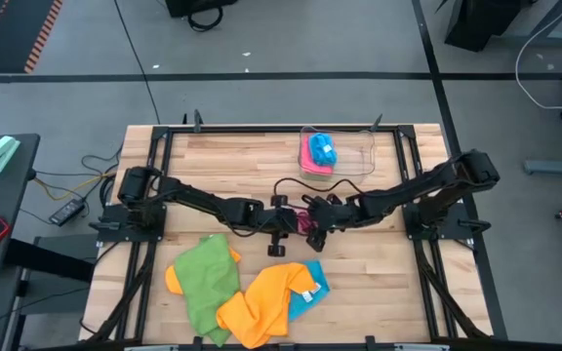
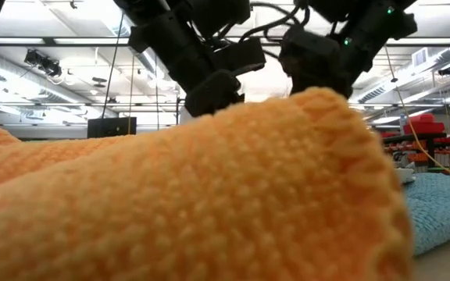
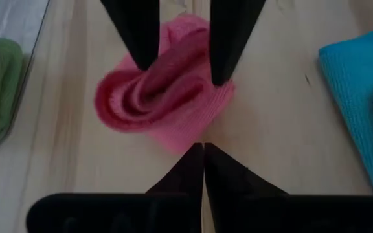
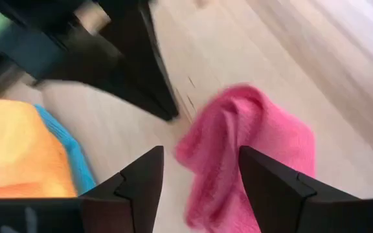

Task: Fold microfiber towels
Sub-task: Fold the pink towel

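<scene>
- Wrist views show the pink towel [image 3: 167,103] rumpled on the bench [image 1: 359,263] mid-fold, between both arms.
- Right pincer [image 4: 199,171] stands wide, nothing held; left pincer [image 3: 203,152] is closed, empty.
- Next likely calls for regrasping an edge.

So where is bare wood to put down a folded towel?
Bare: between the clear tray and the table's left rail, and right of the blue towel. Crowded: centre, both grippers around the pink towel; front left, green towel, orange towel.
</scene>
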{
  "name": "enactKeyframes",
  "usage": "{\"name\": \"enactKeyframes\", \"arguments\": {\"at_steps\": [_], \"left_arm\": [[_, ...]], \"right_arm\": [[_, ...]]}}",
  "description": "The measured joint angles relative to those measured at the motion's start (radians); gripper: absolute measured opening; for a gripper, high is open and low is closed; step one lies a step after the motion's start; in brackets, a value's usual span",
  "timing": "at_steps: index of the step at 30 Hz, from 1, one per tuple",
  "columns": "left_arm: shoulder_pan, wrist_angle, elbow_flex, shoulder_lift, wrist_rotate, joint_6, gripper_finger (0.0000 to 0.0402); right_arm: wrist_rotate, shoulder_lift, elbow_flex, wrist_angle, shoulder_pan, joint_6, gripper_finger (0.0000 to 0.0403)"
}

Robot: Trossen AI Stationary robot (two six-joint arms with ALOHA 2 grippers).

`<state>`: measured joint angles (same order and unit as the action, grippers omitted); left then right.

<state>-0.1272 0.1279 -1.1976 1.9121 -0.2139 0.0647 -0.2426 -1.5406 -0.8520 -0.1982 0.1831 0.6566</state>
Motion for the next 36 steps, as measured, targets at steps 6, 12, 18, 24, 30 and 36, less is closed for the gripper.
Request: {"name": "enactKeyframes", "arguments": {"at_steps": [6,12,18,24,30,36], "left_arm": [[0.002,0.000,0.000,0.000,-0.011,0.007,0.0013],[0.002,-0.003,0.000,0.000,-0.014,0.008,0.0016],[0.002,-0.006,0.000,0.000,-0.018,0.001,0.0023],[0.002,-0.009,0.000,0.001,-0.019,0.000,0.0013],[-0.010,-0.026,0.000,0.005,-0.018,0.128,0.0028],[-0.033,-0.094,0.001,0.028,-0.014,0.388,0.0093]], "right_arm": [[-0.020,0.025,0.000,-0.038,0.041,-0.018,0.0210],[-0.228,0.102,0.000,-0.103,0.081,-0.054,0.0209],[-0.328,0.141,0.141,-0.115,0.037,0.003,0.0209],[-0.337,0.229,0.220,-0.107,0.026,0.058,0.0209],[-0.289,0.301,0.227,-0.095,0.029,0.009,0.0209],[-0.302,0.279,0.227,-0.079,0.059,0.002,0.0209]]}}
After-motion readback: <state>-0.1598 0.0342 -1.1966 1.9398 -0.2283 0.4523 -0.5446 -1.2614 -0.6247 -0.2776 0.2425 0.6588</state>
